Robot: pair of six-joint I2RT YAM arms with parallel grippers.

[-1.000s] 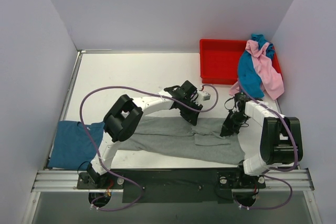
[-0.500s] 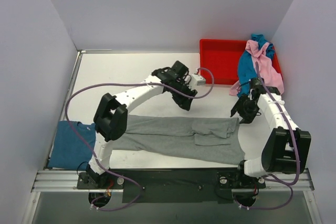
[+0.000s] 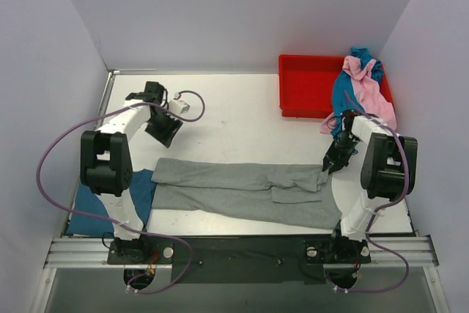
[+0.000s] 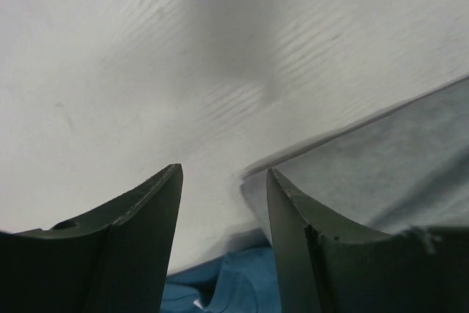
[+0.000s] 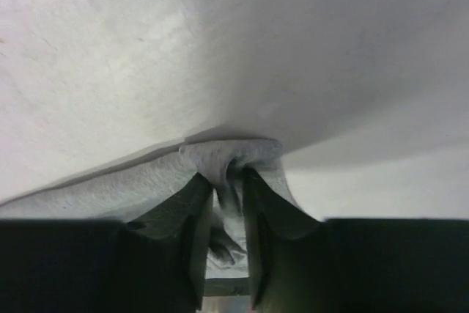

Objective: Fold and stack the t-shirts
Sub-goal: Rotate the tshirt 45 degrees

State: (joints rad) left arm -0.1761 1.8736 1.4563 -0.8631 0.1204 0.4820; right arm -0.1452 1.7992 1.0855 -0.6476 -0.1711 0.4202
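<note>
A grey t-shirt (image 3: 242,187) lies folded in a long band across the near middle of the table. My right gripper (image 3: 330,164) is shut on a bunched fold at its upper right corner (image 5: 229,157). My left gripper (image 3: 162,130) is open and empty above bare table at the far left; the grey shirt's left corner (image 4: 381,159) shows beside its right finger. A darker blue t-shirt (image 3: 102,207) lies at the near left, its right edge meeting the grey shirt's end, and it also shows in the left wrist view (image 4: 227,284). A pink t-shirt (image 3: 372,100) and a teal-blue one (image 3: 347,104) hang over the bin's right side.
A red plastic bin (image 3: 308,93) stands at the back right. White walls close in the table on the left, back and right. The left arm's purple cable (image 3: 192,108) loops over the table at the back left.
My left arm has swung from the middle of the grey shirt to the far left and stands open. The grey shirt still lies where it did, its left end just meeting the blue one. My right gripper shifted slightly.
</note>
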